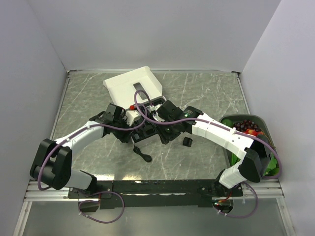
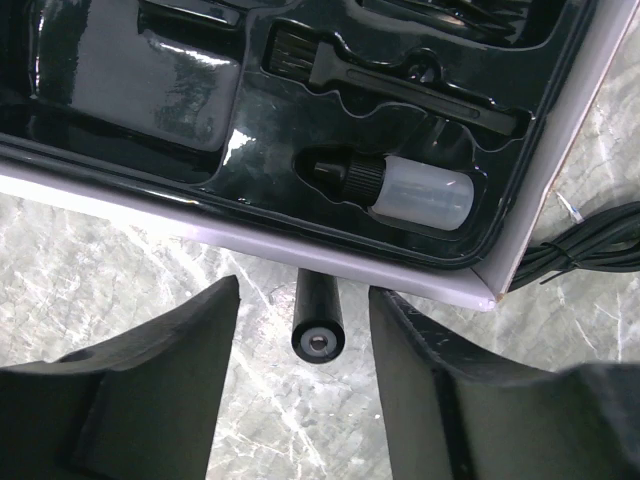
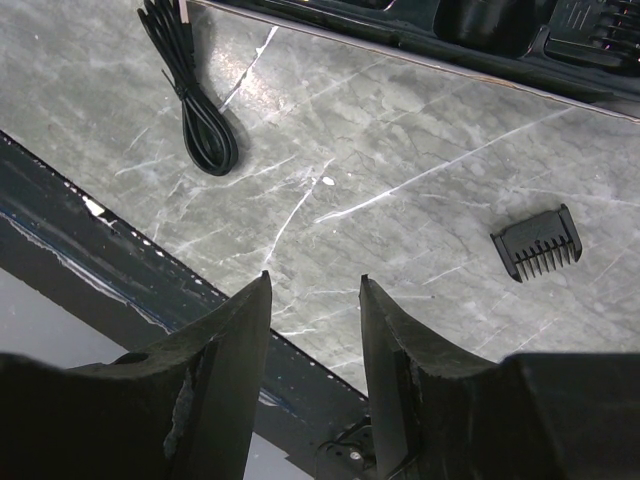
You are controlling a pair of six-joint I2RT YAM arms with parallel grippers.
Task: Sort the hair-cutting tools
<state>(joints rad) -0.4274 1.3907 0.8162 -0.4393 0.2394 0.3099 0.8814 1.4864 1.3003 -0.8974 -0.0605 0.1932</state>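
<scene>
The black tray point(image 2: 250, 130) in its white box point(image 2: 400, 272) holds a small oil bottle point(image 2: 420, 192) and a brush point(image 2: 300, 55). A slim black round-ended tool point(image 2: 318, 325), which may be the clipper, sticks out from under the box edge. It lies between the fingers of my open left gripper point(image 2: 303, 288) without touching them. My right gripper point(image 3: 314, 278) is open and empty above the marble. One black comb attachment point(image 3: 537, 243) lies to its right, also seen from above point(image 1: 187, 141). From above, the left gripper point(image 1: 118, 118) and right gripper point(image 1: 166, 132) flank the tray point(image 1: 147, 129).
The white box lid point(image 1: 133, 84) lies behind the tray. A coiled black cable point(image 1: 142, 155) lies in front of it, also in the right wrist view point(image 3: 195, 110). A green basket of fruit point(image 1: 248, 129) stands at the right edge. The table's front rail point(image 1: 157, 187) is close.
</scene>
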